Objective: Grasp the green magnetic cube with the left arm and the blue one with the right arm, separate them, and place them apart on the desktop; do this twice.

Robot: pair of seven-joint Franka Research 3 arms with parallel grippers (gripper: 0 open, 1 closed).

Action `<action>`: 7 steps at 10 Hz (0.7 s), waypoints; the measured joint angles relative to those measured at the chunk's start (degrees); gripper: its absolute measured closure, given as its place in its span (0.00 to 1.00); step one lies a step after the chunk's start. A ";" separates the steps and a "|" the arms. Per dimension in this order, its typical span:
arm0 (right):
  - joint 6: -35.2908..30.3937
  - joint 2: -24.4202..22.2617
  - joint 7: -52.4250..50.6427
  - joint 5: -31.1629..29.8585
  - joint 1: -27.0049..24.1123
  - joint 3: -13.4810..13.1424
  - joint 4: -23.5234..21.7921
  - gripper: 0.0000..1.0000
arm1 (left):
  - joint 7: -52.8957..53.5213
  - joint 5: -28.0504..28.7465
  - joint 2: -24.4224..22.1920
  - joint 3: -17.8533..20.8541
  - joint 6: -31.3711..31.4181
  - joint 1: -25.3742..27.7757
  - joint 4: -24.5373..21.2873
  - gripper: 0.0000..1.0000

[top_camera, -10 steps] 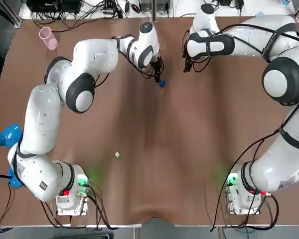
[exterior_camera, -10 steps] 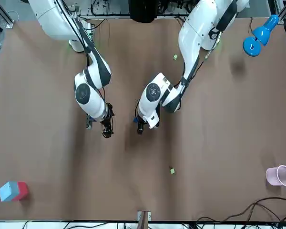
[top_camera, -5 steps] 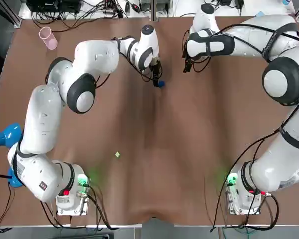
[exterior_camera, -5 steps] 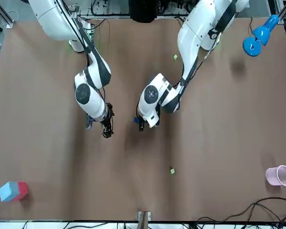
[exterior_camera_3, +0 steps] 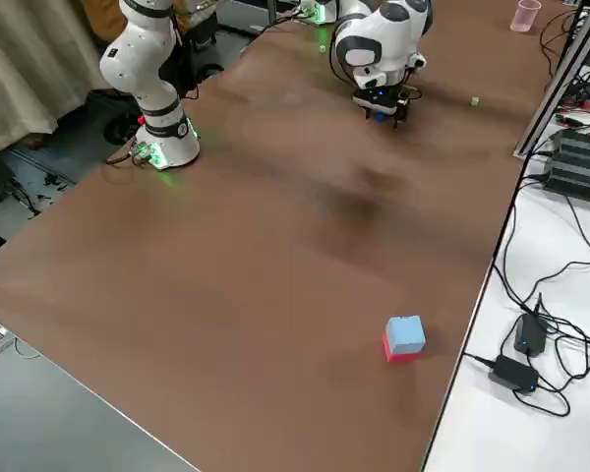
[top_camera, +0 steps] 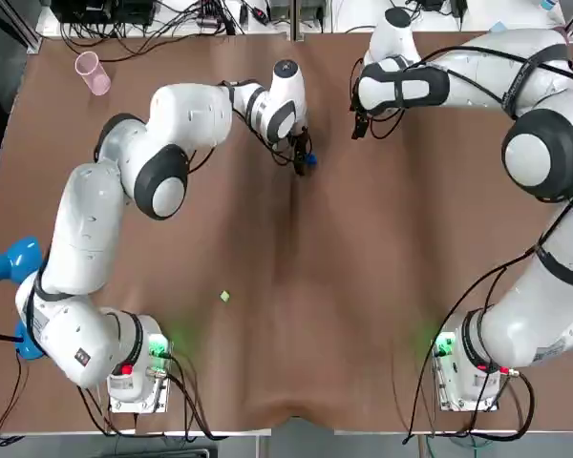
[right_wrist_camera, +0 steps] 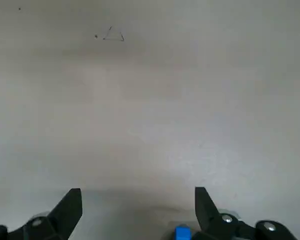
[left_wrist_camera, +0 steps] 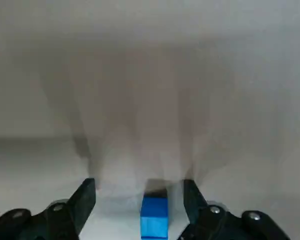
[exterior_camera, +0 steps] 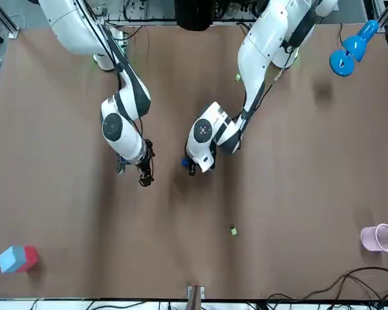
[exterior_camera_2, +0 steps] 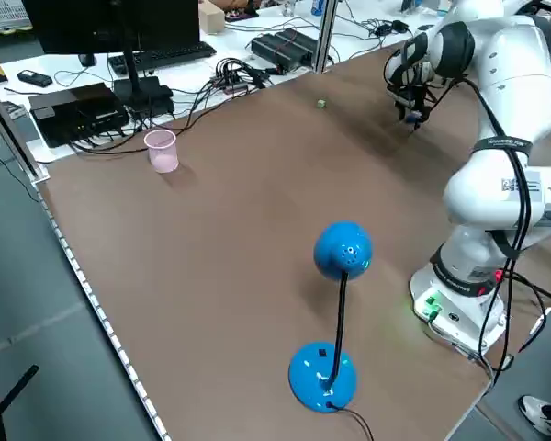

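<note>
Toward 12 o'clock on the desktop (top_camera: pixel 363 286), my left gripper (top_camera: pixel 302 160) straddles the blue cube (left_wrist_camera: pixel 154 221), fingers spread and apparently clear of its sides, so nothing is gripped; my right gripper (top_camera: pixel 360 129) hangs released at its 2 o'clock.

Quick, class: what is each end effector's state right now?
Left end effector: open, straddling the blue cube, not gripping it.
Right end effector: open, holding nothing.

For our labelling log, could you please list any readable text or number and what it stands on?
No text can be read.
On the left arm, a sticker: too small to read.
On the same arm, a printed band: too small to read.
</note>
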 joint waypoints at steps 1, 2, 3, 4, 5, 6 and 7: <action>0.00 0.00 0.00 0.00 0.00 0.00 0.00 0.02 | 0.00 0.00 0.00 0.00 -0.01 -0.01 0.08 0.22; 0.00 0.00 0.00 0.00 0.00 0.00 -0.01 0.02 | 0.00 0.00 0.00 0.00 -0.01 -0.06 0.12 0.23; 0.00 0.00 0.00 0.00 0.00 0.00 -0.01 0.02 | 0.00 0.00 0.00 0.00 0.00 -0.11 0.17 0.25; 0.00 0.00 0.00 0.00 0.00 0.00 -0.01 0.02 | 0.00 0.00 -0.01 0.00 0.00 -0.14 0.22 0.26; 0.00 0.00 0.00 0.00 0.00 0.00 -0.01 0.02 | 0.00 0.00 -0.01 0.00 0.00 -0.15 0.27 0.28; 0.00 0.00 0.00 0.00 0.00 0.00 -0.01 0.02 | 0.02 0.00 -0.01 0.00 0.03 -0.17 0.36 0.33; 0.00 0.00 0.00 0.00 0.00 0.00 -0.01 0.02 | 0.03 0.00 -0.01 0.00 0.01 -0.25 0.45 0.35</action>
